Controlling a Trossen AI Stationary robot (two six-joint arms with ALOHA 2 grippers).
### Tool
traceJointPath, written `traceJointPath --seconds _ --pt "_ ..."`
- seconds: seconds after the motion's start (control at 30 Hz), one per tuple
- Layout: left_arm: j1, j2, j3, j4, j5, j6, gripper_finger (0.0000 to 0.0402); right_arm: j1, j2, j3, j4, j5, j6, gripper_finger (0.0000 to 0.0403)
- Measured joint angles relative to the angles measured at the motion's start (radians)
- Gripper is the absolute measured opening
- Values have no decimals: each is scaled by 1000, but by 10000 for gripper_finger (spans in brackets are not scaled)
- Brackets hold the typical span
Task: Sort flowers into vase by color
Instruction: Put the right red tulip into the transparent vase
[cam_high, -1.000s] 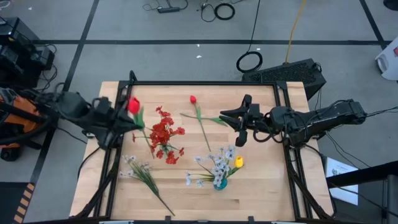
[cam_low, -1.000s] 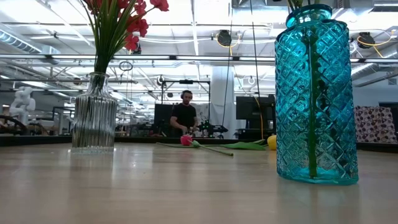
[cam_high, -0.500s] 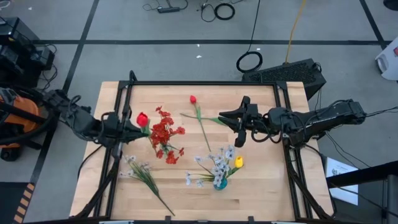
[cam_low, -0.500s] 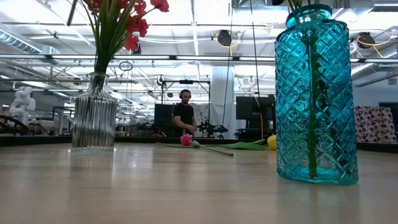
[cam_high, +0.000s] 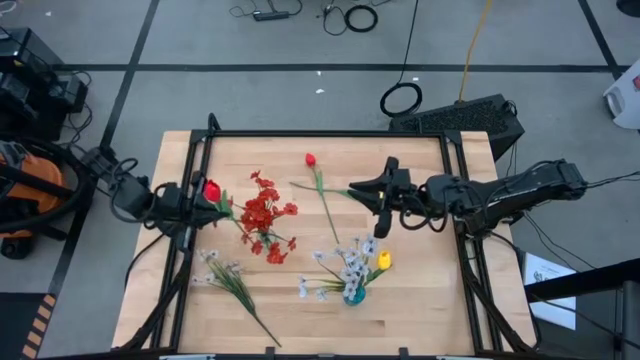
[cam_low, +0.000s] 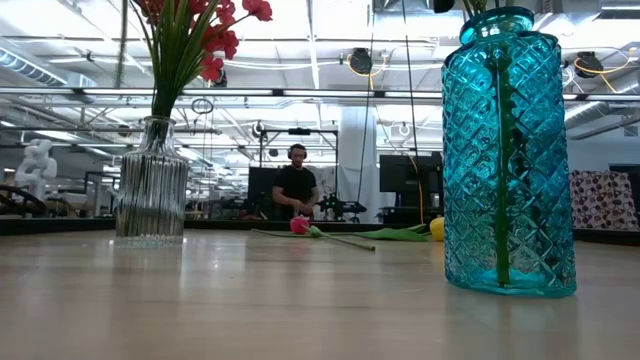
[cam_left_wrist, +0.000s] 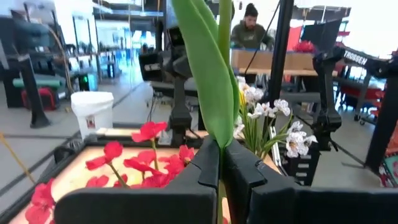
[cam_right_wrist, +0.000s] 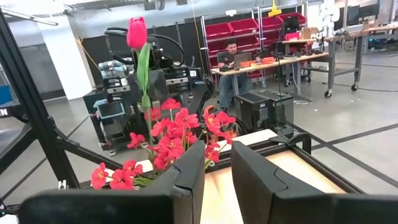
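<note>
On the wooden counter (cam_high: 420, 300), two dark arms are reaching in from opposite sides. At the left edge the left claw (cam_high: 196, 197) is clamping shut on the stalk of a red tulip (cam_high: 211, 189), holding it upright just beside the clear ribbed vase (cam_low: 151, 182); in the left wrist view the stalk and a broad green leaf (cam_left_wrist: 208, 68) are rising from between the closed fingers (cam_left_wrist: 205, 171). Over the right half of the counter the right claw (cam_high: 377, 203) is hovering with its jaws slightly parted and nothing between them, its fingers (cam_right_wrist: 186, 180) pointing across at the red flowers.

Standing in the clear vase, the sprays of small red blossoms (cam_high: 265, 220) are spreading toward the counter's middle. Near the front edge, the blue diamond-patterned vase (cam_low: 509, 155) is holding white blossom sprays (cam_high: 350, 262) and a yellow tulip (cam_high: 383, 261). Lying flat near the front left, another white spray (cam_high: 228, 280) is sitting well apart from both vases. Toward the back of the counter, a second red tulip (cam_high: 311, 160) is lying flat, its stalk running toward the blue vase. Beyond the counter, a person (cam_low: 296, 186) is standing in the room.
</note>
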Motion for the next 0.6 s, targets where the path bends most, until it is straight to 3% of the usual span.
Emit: traceJointPath --seconds 0.4,0.6 --pt "0 16 -57 58 27 231 8 0 13 0 2 52 0 70" --pt "0 31 -57 107 89 335 8 0 13 0 1 52 0 70"
